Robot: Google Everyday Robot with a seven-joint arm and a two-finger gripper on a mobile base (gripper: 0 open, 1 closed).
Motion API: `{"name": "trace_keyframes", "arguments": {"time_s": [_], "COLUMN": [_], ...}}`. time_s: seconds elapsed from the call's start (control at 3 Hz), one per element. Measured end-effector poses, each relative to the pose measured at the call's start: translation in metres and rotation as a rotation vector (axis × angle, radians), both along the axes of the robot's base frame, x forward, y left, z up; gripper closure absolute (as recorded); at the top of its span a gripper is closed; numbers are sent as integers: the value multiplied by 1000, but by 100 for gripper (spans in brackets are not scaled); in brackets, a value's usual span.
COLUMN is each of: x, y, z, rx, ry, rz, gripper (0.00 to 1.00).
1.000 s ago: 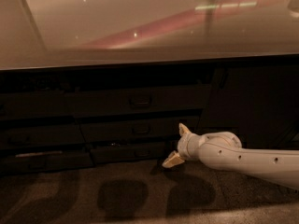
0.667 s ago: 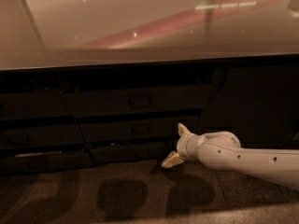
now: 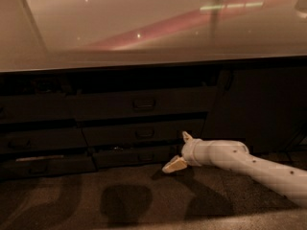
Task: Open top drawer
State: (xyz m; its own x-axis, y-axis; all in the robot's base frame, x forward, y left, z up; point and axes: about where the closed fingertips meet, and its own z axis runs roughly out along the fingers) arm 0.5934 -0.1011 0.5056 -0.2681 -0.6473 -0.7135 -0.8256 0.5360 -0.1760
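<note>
Gripper (image 3: 179, 151): fingers spread apart and grasping nothing, one fingertip (image 3: 186, 137) raised, the other lowered toward the floor (image 3: 144, 200). It sits below the top drawer (image 3: 105, 105), under that drawer's right half and well apart from it. The white arm (image 3: 240, 159) runs from the gripper to the lower right. Between the top drawer and the gripper lies the middle drawer (image 3: 110, 134); the bottom drawer (image 3: 124, 156) is just left of the gripper. The handle (image 3: 144, 103) is at the centre of the top drawer's front. The counter (image 3: 144, 32) lies above the top drawer, which appears closed.
</note>
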Motion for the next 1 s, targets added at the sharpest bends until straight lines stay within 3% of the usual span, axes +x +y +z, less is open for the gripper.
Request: {"name": "trace_keyframes", "arguments": {"time_s": [0.33,0.67,1.0], "x": [21,36,36], "y": [-22,-34,-34], "z": [56,81,81], "rx": [157,148,148], "ry": [-25,-59,-59], "rz": [-18,16,16], "gripper": [0,0,0]}}
